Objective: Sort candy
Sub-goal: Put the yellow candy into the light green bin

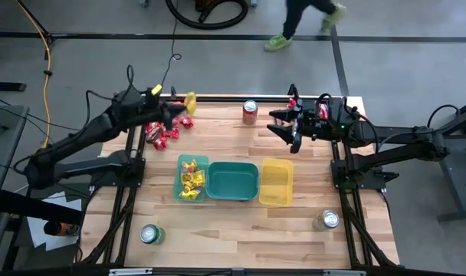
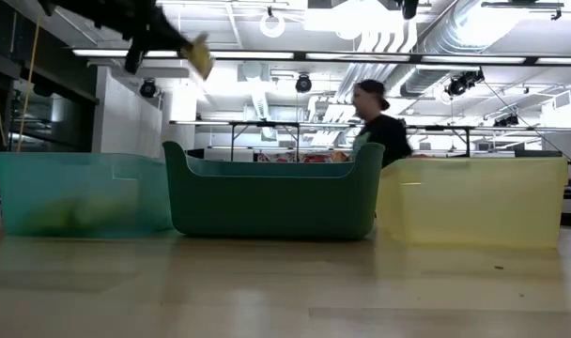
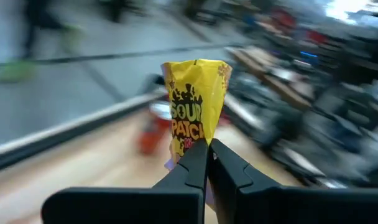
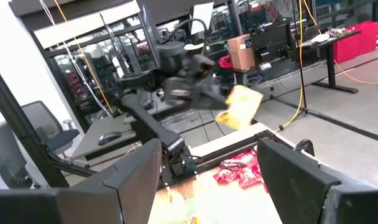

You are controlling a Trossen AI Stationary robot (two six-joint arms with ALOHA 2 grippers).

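Your left gripper (image 3: 207,152) is clamped tight on the lower edge of a yellow Sour Patch packet (image 3: 195,99), holding it up in the air above the far left of the wooden table (image 1: 241,238), just past the heap of red packets (image 1: 162,132) lying there. The packet stands upright between the closed fingers, clear of the table and of everything else.

Your right gripper (image 1: 288,129) waits over the far right of the table, jaws spread wide and holding nothing, near a red drink can (image 1: 250,112).

Three bins sit in a row mid-table: the light green bin (image 1: 192,162) on the left already holds several yellow packets (image 1: 190,182), while the teal bin (image 1: 233,182) and the yellow bin (image 1: 277,182) look bare inside.

The step in hand appears to be the carry. Your next move likely calls for swinging the left arm toward you over the light green bin, lowering, then letting go so the packet lands among its like. A person (image 2: 379,122) walks beyond the table.
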